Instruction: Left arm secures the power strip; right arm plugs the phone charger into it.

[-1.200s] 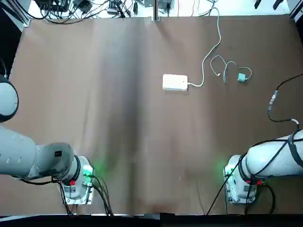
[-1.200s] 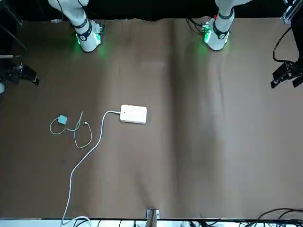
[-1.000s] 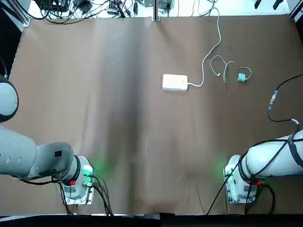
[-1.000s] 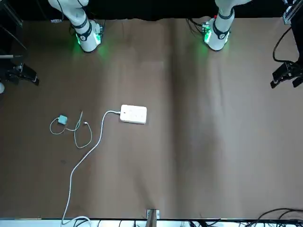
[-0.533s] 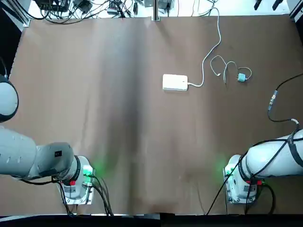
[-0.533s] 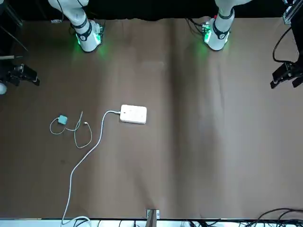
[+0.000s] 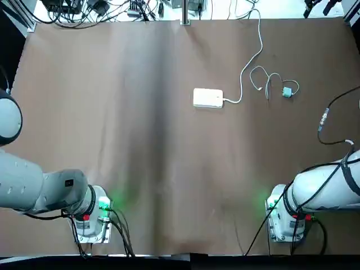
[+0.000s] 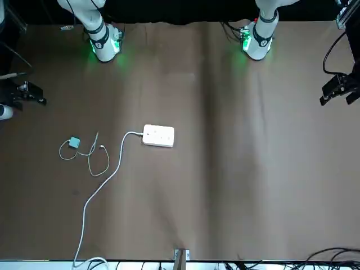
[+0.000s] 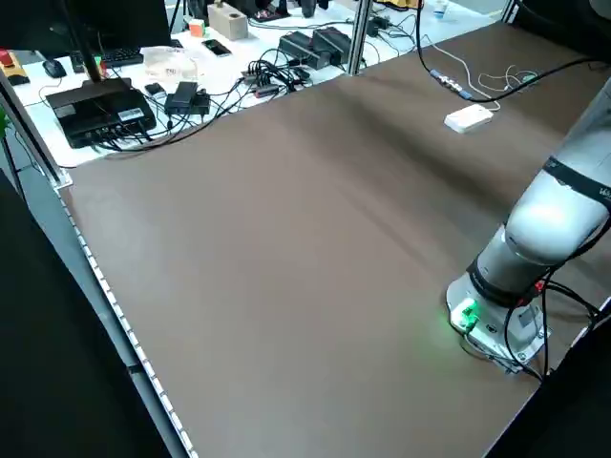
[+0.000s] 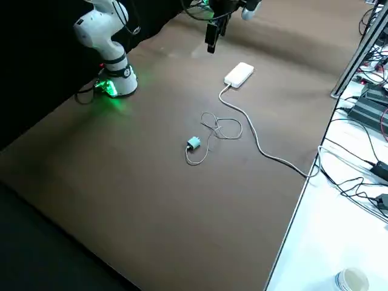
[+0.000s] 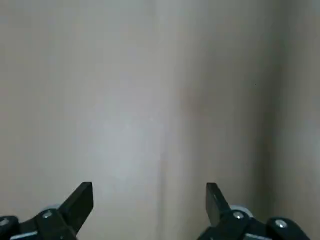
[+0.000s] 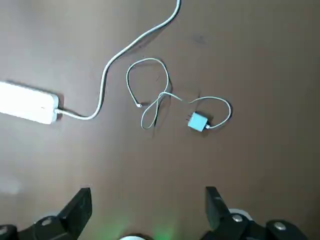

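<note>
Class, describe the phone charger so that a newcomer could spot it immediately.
On the brown table, find the white power strip with its thick cord. To the strip's right in the top view lies the charger: a tiny light-blue cube on a thin, looping white cable, the only blue block there.

Black cables tangle on the white desk (image 9: 334,43).

L arm (image 7: 53,188) leans out toward its own side of the counter, base lit green; L claw (image 11: 150,187) is up over the counter, fingers wide apart w/ nothing btwn. R arm (image 7: 329,188) leans out the opp. way, base also green; R claw (image 12: 148,192) is raised too, fingers apart, nothing held.
</note>
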Available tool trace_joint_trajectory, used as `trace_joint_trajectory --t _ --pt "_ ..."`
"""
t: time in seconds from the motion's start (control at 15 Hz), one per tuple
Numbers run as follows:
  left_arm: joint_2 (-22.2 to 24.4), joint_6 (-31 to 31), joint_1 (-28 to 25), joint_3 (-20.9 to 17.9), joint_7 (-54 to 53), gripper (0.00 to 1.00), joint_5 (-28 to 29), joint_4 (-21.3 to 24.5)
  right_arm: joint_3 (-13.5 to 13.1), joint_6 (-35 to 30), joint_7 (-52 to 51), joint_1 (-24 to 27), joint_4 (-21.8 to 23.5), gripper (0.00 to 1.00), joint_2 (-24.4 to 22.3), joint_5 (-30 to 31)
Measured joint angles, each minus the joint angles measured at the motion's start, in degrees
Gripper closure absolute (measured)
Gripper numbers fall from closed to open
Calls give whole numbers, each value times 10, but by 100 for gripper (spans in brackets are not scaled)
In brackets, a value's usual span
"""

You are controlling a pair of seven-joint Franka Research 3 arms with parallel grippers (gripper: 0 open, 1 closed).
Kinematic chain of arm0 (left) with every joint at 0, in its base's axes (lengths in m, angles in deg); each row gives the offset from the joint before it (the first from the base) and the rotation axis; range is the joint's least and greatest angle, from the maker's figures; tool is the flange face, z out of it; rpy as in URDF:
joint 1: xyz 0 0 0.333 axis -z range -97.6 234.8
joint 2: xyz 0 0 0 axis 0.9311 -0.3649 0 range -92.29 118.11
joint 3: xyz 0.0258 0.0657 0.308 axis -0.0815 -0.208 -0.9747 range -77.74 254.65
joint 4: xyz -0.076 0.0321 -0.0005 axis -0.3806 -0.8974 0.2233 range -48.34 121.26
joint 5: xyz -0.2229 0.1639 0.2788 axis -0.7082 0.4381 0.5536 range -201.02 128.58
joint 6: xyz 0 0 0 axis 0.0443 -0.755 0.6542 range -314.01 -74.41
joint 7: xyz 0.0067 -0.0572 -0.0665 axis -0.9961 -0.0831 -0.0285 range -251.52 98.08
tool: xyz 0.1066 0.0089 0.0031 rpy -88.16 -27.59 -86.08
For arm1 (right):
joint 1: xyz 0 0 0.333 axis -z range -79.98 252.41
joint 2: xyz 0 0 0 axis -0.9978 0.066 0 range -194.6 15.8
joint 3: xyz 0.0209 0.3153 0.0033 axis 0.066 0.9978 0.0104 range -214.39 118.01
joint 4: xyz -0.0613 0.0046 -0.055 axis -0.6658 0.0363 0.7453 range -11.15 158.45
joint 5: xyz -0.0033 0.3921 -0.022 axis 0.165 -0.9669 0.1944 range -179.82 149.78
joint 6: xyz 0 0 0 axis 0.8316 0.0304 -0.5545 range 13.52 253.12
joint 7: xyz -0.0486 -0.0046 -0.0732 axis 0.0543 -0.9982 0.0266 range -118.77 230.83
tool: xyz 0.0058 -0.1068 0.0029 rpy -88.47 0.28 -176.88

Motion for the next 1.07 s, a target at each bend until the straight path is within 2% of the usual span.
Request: trace_joint_trajectory --t 0.33,0.53,0.8,0.87,1.07 --pt "-1 0 1 4 1 0 -2 7 0 3 -174 16 0 0 20 0" --pt "-2 -9 5 8 9 0 -43 26 -1 4 -314 59 1 0 30 -19" --pt "-6 -39 6 17 13 0 -91 60 -3 3 -477 126 5 0 73 -89" --pt "-7 -50 7 25 19 0 -102 69 -3 3 -571 156 9 0 109 -150" --pt "-8 -79 7 40 25 0 -135 89 -3 5 -729 196 12 0 168 -207"
